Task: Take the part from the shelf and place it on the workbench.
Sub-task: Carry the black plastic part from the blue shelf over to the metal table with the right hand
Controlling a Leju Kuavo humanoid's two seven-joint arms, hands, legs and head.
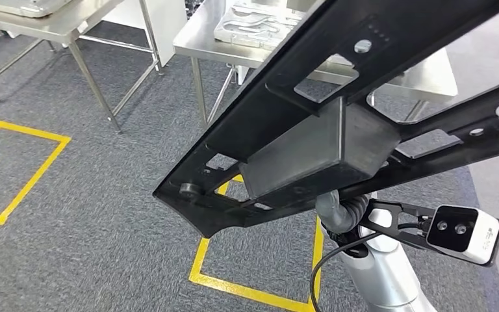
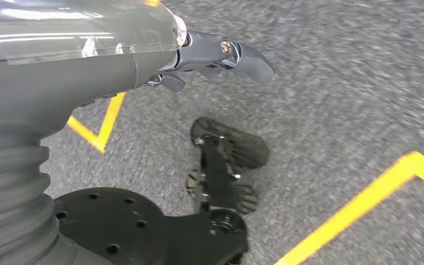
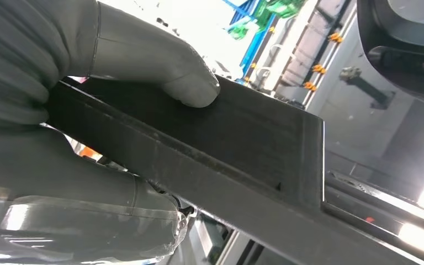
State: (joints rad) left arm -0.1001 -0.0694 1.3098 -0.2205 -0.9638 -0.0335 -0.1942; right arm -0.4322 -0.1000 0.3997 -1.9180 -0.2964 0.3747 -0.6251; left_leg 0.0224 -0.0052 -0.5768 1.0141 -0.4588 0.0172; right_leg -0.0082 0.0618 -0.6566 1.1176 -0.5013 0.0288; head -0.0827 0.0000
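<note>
The part (image 1: 312,149) is a long black metal frame with slots and a box section at its middle. It is held up in the air, slanting across the head view, above the carpet. My right hand (image 3: 116,110) grips the box section of the part (image 3: 243,143), with the thumb pressed on its flat face; in the head view the part hides that hand's fingers, and my right forearm (image 1: 377,273) rises beneath it. My left hand (image 2: 210,55) hangs over the floor with nothing in its fingers. The steel workbench (image 1: 312,65) stands behind the part.
A grey moulded tray (image 1: 253,26) lies on the workbench. A second steel table (image 1: 58,29) stands at the far left. Yellow tape rectangles (image 1: 13,169) mark the grey carpet, one (image 1: 253,286) just below the part.
</note>
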